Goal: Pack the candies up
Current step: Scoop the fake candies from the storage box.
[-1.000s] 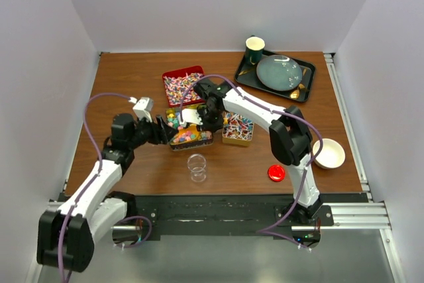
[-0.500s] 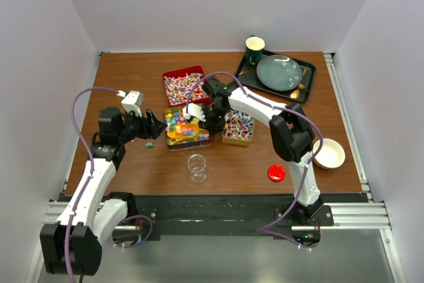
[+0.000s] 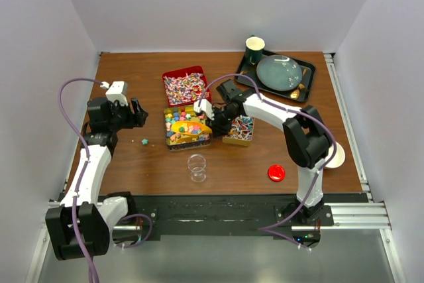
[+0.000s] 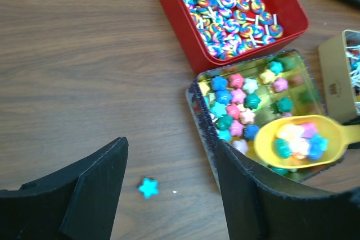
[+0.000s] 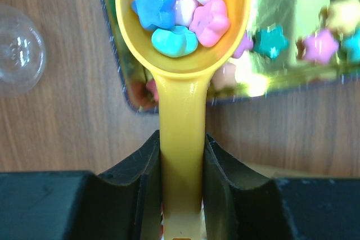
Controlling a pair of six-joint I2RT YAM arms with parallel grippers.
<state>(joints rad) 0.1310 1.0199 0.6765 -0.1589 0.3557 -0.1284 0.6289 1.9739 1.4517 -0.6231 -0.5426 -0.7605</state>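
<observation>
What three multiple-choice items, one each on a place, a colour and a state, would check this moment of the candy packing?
1. Where is the loose blue star?
A) on the table, left of the star tin
B) in the red tin
C) in the jar

2. What colour is the scoop?
A) red
B) yellow
C) green

3. How do the right jaws stand?
A) open over the jar
B) shut on the scoop handle
C) shut on the lid

Key:
1 A, the star lies alone on bare wood beside the tin.
2 B, both wrist views show it yellow.
3 B, the right wrist view shows the handle clamped between the jaws.
</observation>
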